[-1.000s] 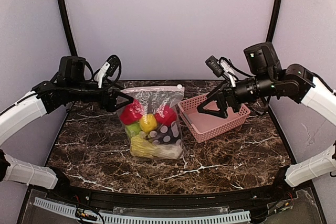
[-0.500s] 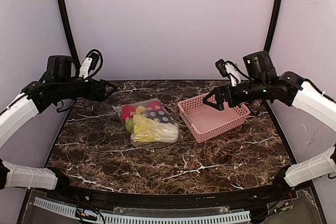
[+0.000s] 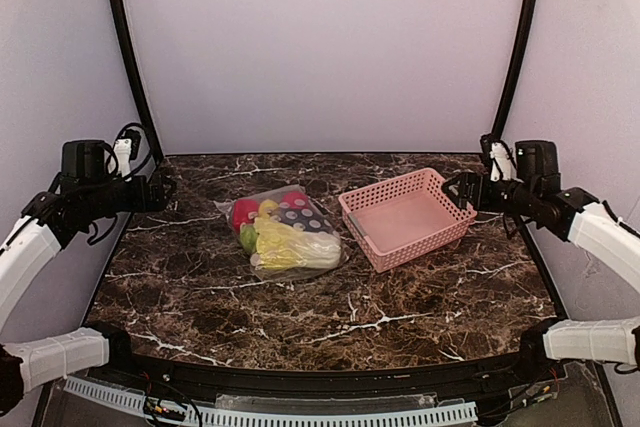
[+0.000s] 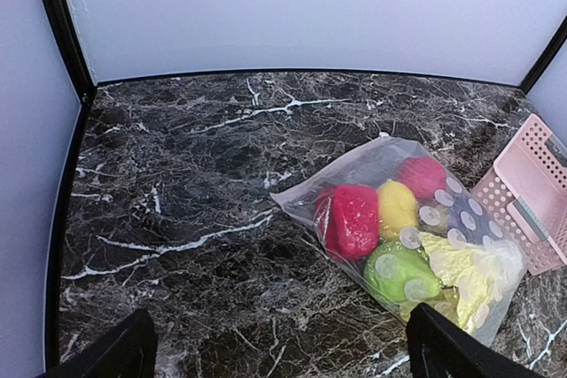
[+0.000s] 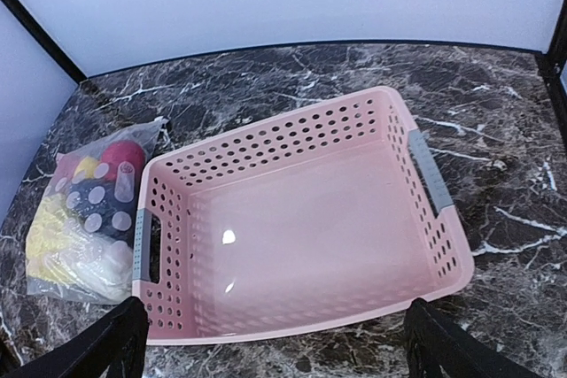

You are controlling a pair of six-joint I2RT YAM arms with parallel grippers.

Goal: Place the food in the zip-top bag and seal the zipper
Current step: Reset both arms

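The zip-top bag (image 3: 318, 221) lies flat on the marble table, left of centre, with the food inside it. The yellow-green cabbage (image 3: 295, 247), the red bell pepper (image 3: 243, 213) and small round pieces show through the plastic. The left wrist view shows the bag (image 4: 354, 164), the pepper (image 4: 354, 219), a yellow piece (image 4: 396, 207), a green piece (image 4: 399, 270) and the cabbage (image 4: 469, 272). The zipper strip is too faint to tell whether it is pressed shut. My left gripper (image 3: 165, 187) is open and empty, far left of the bag. My right gripper (image 3: 452, 190) is open and empty, at the basket's far right.
A pink lattice basket (image 3: 440, 243) stands right of the bag, close beside it, with nothing in it; the right wrist view looks down into the basket (image 5: 292, 121). Black frame posts stand at the back corners. Walls close in both sides.
The bag, upright one second ago, now lies flat on the table. Both arms have drawn back outward to the table's sides.
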